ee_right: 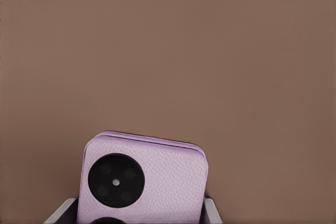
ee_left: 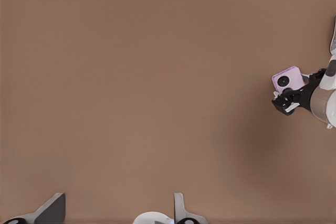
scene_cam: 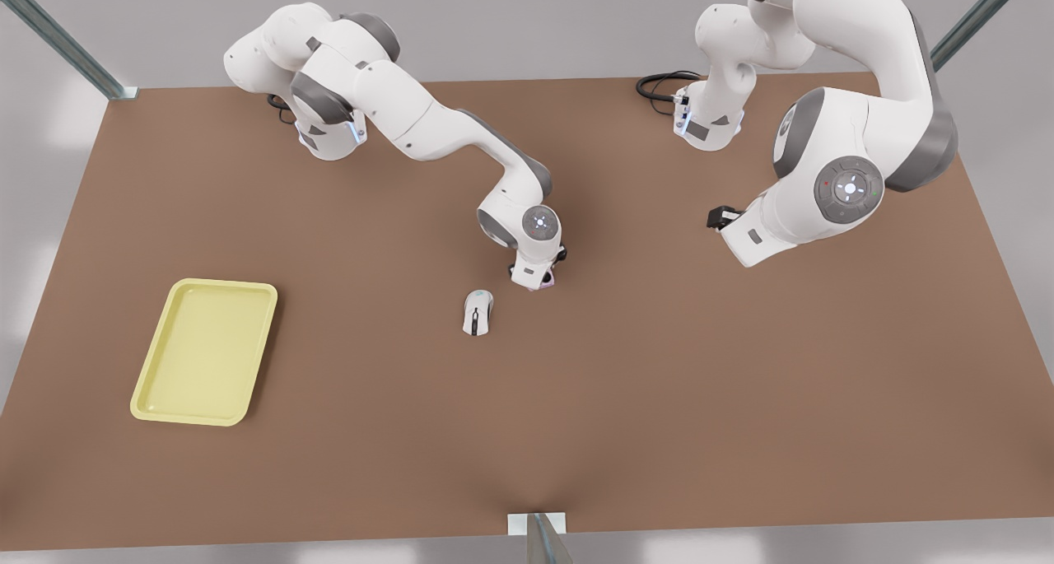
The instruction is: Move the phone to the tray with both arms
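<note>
Right gripper at counter centre, jaws flanking the phone: stiff, light, smooth-edged; grip its sides. Left gripper waits right, jaws wide.

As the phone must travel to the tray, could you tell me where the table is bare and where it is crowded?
Bare table runs from the computer mouse to the tray, itself empty. Crowded: the right gripper, holding the phone, beside the computer mouse. The open left gripper waits apart.
</note>
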`<state>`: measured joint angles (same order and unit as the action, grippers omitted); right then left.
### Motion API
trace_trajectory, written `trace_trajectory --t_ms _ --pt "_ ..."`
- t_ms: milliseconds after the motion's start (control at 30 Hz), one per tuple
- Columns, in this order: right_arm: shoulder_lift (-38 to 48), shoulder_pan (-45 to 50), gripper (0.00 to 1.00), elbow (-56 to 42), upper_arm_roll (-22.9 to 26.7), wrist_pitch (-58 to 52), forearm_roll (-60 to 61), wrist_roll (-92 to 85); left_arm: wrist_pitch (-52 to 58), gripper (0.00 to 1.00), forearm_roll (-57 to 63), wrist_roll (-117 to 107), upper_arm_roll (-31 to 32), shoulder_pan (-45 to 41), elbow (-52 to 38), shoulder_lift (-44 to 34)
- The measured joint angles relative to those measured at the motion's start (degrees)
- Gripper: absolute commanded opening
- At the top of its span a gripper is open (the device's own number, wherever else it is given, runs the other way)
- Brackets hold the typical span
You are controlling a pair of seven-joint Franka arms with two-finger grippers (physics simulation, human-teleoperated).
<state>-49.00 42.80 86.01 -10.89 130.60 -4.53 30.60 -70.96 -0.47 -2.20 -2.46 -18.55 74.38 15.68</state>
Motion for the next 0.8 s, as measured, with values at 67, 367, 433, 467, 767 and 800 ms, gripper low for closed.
trace_trajectory --t_ms 67,367,433,467,767,800 --pt "0.14 -0.15 0.87 -0.09 0.0 -0.03 0.0 -0.04 0.0 1.0 0.0 0.02 0.0 0.0 0.0 0.09" --pt "1.49 -0.61 0.8 -0.21 0.0 -0.36 0.18 -0.54 0.0 1.0 0.0 0.1 0.0 0.08 0.09 0.12" --pt "3.77 -0.9 0.8 -0.15 0.13 -1.07 0.24 -0.61 0.0 1.0 0.0 0.1 0.0 0.09 0.09 0.11" --pt "5.56 -1.74 0.8 0.08 0.25 -1.57 0.24 -0.68 0.0 1.0 0.0 0.1 0.0 0.09 0.09 0.07" --pt "27.12 -26.94 0.79 20.96 0.47 -4.48 0.16 -4.34 0.0 1.0 0.0 0.09 0.0 0.09 0.09 0.23" --pt "29.08 -29.73 0.79 24.26 0.5 -3.96 0.17 -5.35 0.0 1.0 0.01 0.09 0.0 0.15 0.09 0.26"
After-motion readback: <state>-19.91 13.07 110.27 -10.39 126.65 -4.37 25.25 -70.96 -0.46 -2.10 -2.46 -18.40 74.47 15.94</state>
